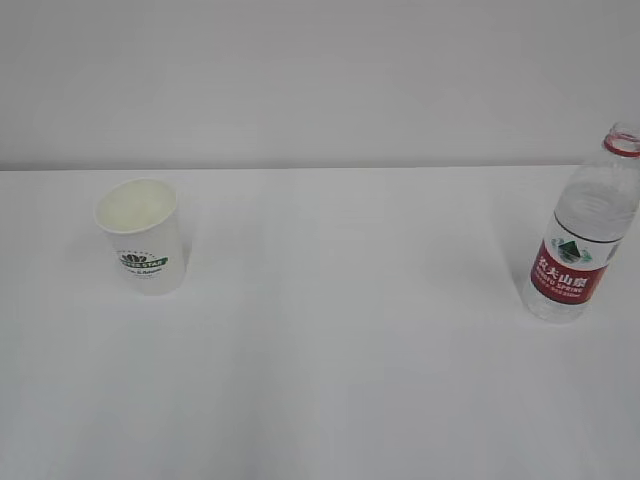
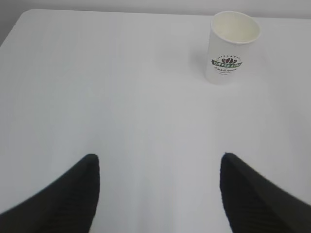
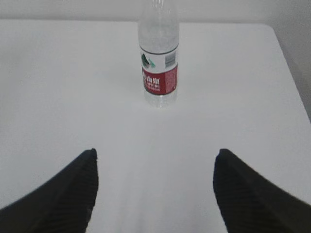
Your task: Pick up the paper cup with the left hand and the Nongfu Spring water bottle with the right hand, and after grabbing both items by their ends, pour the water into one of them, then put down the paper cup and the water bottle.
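Black ribbed fingertips [image 2: 68, 194] of the left hand [image 2: 158, 194] fill the bottom of the left wrist view, one at 7 o'clock and one at 5 o'clock, with bare white desk [image 2: 97, 97] between them. This tool stands wide open and holds nothing. Well ahead of it, at about 1 o'clock in that view, the paper cup [image 2: 228, 48] stands upright on the desk, mouth up, its cream inside showing and the dark green logo facing the camera.

Similarly, the right hand [image 3: 155, 194] shows two dark fingertips [image 3: 248, 194] spread far apart at the bottom of the right wrist view, gripping nothing, with only desk between them. Straight ahead at 12 o'clock the Nongfu Spring water bottle [image 3: 159, 58] stands upright, red label toward the camera; its top is cut off by the frame edge.

From the exterior view, the paper cup [image 1: 142, 235] sits at 9 o'clock on the desk [image 1: 350, 350] and the bottle [image 1: 583, 230] at 3 o'clock near the right edge, well apart from each other. The bottle's red neck ring is visible and its mouth has no cap. Whether water is inside cannot be told with certainty. Neither tool appears in this view.
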